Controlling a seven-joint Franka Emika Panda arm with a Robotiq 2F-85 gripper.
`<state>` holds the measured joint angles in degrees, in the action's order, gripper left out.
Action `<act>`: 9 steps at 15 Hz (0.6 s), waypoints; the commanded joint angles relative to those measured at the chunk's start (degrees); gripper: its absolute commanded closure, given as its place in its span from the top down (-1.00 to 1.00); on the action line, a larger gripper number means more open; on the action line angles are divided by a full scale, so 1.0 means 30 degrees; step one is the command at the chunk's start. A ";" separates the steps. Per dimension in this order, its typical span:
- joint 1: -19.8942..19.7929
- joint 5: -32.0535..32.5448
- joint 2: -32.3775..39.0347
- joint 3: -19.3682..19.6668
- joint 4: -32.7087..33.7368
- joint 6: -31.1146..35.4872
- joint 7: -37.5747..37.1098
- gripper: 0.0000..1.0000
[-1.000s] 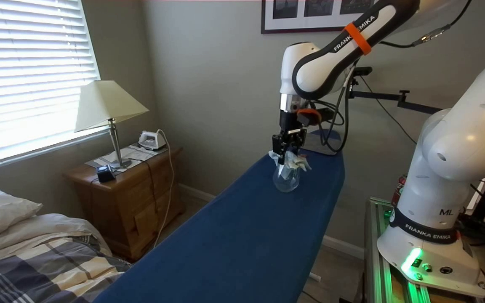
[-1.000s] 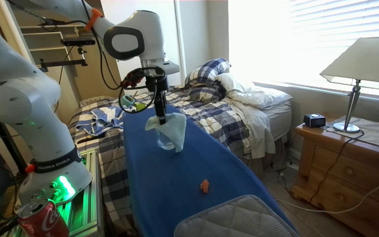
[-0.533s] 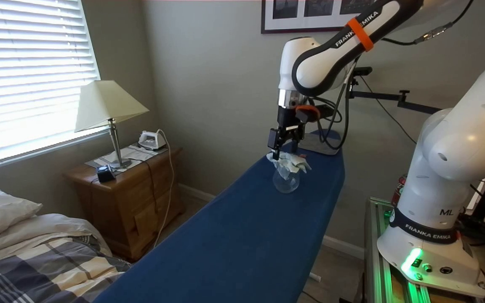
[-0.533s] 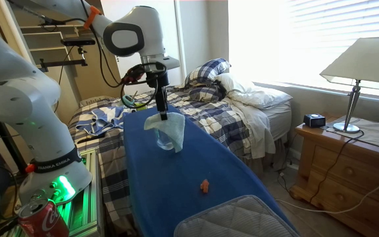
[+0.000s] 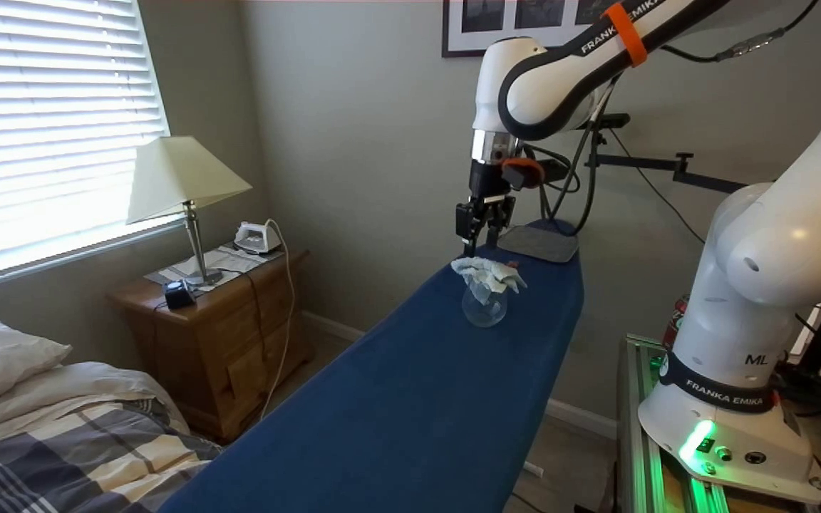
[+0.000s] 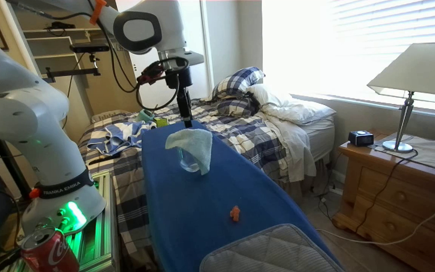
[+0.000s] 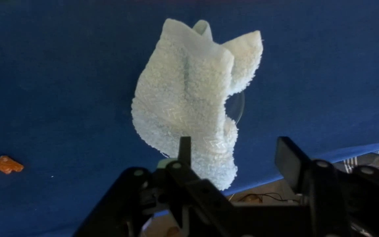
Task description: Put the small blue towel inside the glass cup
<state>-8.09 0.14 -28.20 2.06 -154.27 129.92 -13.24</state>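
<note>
Towel (image 6: 199,142) draped over the cup (image 5: 484,312), one flap hanging outside its wall; any tuck inside unclear. Gripper (image 7: 235,149) above the cup, jaws wide, holding nothing. Towel below it, long axis across the jaw line; likely needs pushing down into the cup.

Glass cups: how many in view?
1: the glass cup, on the blue ironing board, partly covered by the small blue towel. Others may be hidden.
</note>
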 commanded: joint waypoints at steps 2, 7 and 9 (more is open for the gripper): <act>0.0021 -0.0361 -0.0885 -0.0076 0.0338 -0.1876 -0.0330 -0.36; -0.0171 -0.0244 -0.0577 -0.0053 0.0329 -0.2279 -0.0748 -1.00; -0.0293 -0.0073 -0.0419 -0.0075 0.0286 -0.2143 -0.0887 -1.00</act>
<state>-8.23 0.14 -30.10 2.04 -153.77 124.21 -14.80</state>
